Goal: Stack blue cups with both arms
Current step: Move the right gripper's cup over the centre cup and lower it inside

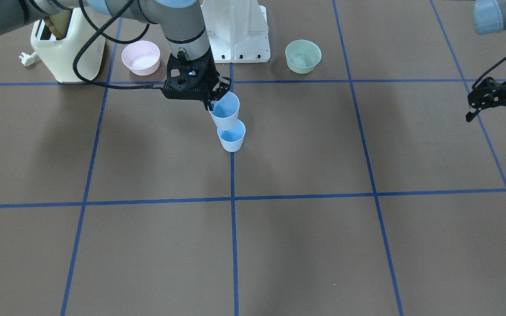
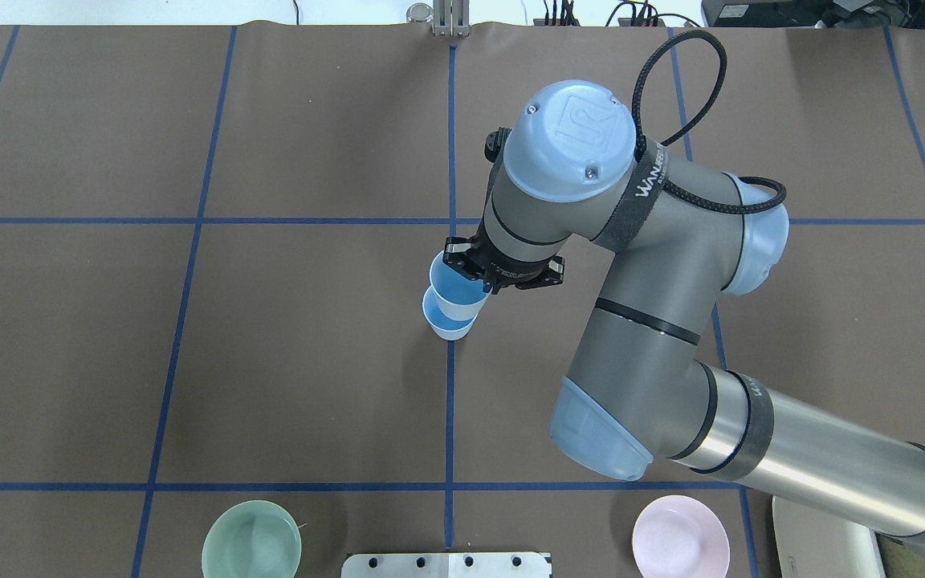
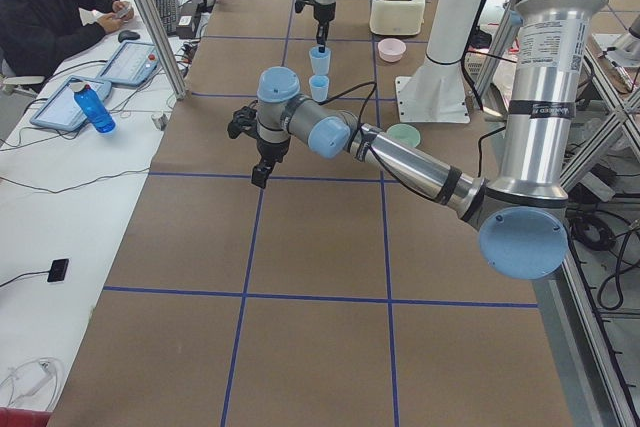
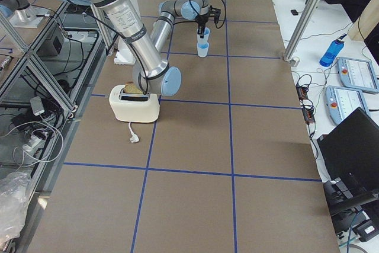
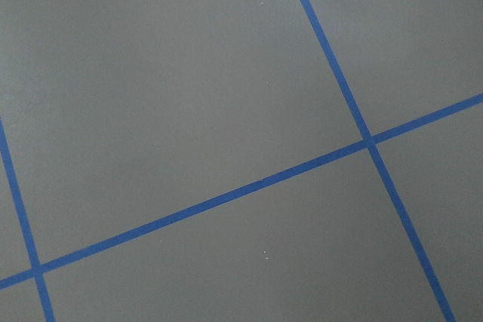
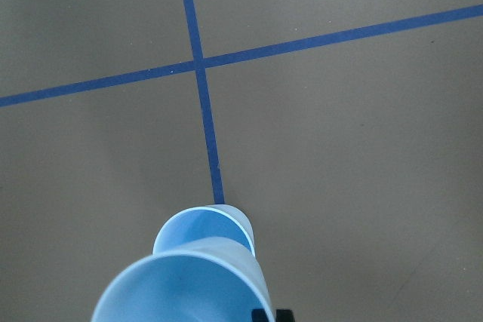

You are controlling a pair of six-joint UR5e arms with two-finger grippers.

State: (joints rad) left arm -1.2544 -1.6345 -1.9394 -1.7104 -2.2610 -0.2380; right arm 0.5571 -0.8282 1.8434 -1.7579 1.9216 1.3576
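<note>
One blue cup (image 1: 232,137) stands upright on the table on a blue tape line. Directly over it hangs the other blue cup (image 1: 225,112), slightly tilted, its base at the lower cup's rim; I cannot tell whether they touch. My right gripper (image 1: 212,100) is shut on the upper cup's rim. The overhead view shows the held cup (image 2: 454,285) overlapping the standing cup (image 2: 448,323). In the right wrist view the held cup (image 6: 189,284) fills the bottom, with the standing cup (image 6: 226,220) just beyond it. My left gripper (image 1: 490,123) hovers far off to the side, open with nothing in it.
A pink bowl (image 1: 141,57), a cream toaster (image 1: 62,48) and a pale green bowl (image 1: 303,55) stand near the white base pedestal (image 1: 237,30). Blue tape lines grid the brown table. A person sits at a side desk (image 3: 60,17).
</note>
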